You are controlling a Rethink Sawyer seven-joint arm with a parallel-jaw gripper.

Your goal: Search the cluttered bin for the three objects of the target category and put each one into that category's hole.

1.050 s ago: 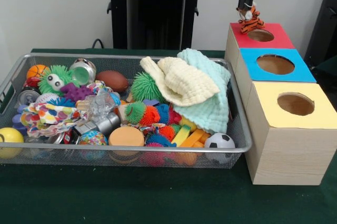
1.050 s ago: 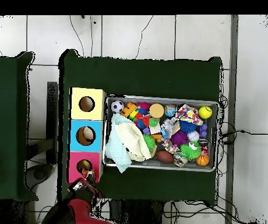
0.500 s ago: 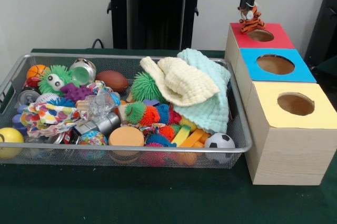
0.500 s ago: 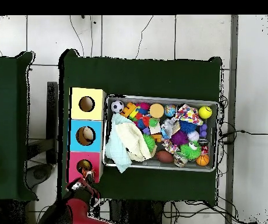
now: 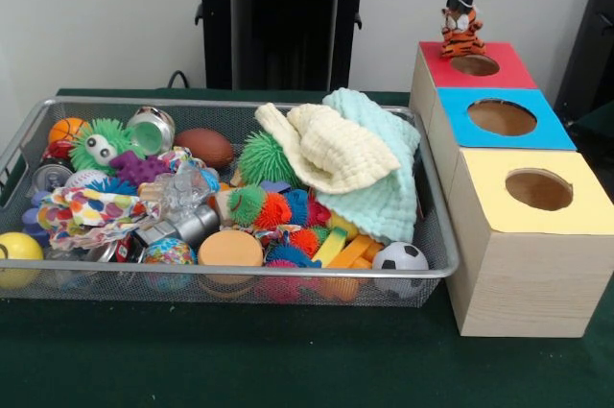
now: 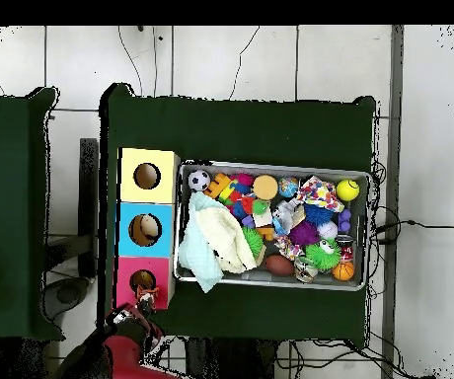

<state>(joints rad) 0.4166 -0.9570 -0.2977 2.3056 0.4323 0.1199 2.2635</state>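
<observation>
The gripper (image 5: 463, 7) is clamped on a small tiger toy (image 5: 462, 34), dangling it by the far edge of the red box (image 5: 502, 73), ready for that box's hole (image 5: 475, 64).

1. The front view looked down at a slant and close across the counter (image 5: 288, 370); the wire bin (image 5: 230, 278) filled its lower left, and the hand (image 5: 463, 0) hung at the top right edge.
2. The overhead view looked straight down from much higher, taking in the whole counter (image 6: 241, 128) and surrounding floor (image 6: 221, 59), with the hand (image 6: 144, 301) near the bottom.
3. Both views shared the bin (image 6: 359, 178) and the row of three boxes (image 6: 147, 230) beside the hand.
</observation>
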